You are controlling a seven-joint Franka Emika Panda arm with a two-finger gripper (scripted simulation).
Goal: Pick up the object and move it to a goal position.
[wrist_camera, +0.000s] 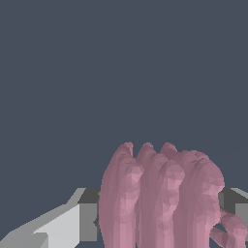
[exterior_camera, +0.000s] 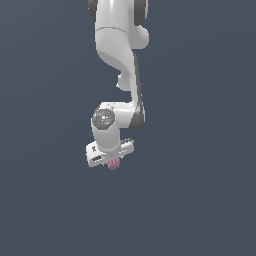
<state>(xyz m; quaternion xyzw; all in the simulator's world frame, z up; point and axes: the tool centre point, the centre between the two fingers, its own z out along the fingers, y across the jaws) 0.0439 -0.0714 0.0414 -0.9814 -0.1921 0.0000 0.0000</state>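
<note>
The fingers (wrist_camera: 87,220) sit on either side of the pink ridged lump (wrist_camera: 160,198), apparently closed on it, with a dark pad pressed to each flank. In the exterior view the lump (exterior_camera: 114,164) peeks out beneath the white gripper (exterior_camera: 111,159). The grasp looks done; carrying it to the goal remains, and no goal marker shows.

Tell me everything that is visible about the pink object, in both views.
The pink object is a small matte lump with rounded vertical ridges ending in blunt tips. In the wrist view it fills the space between the grey fingers of the gripper, which seem to touch its sides. In the exterior view only its tip peeks out under the white hand.
</note>
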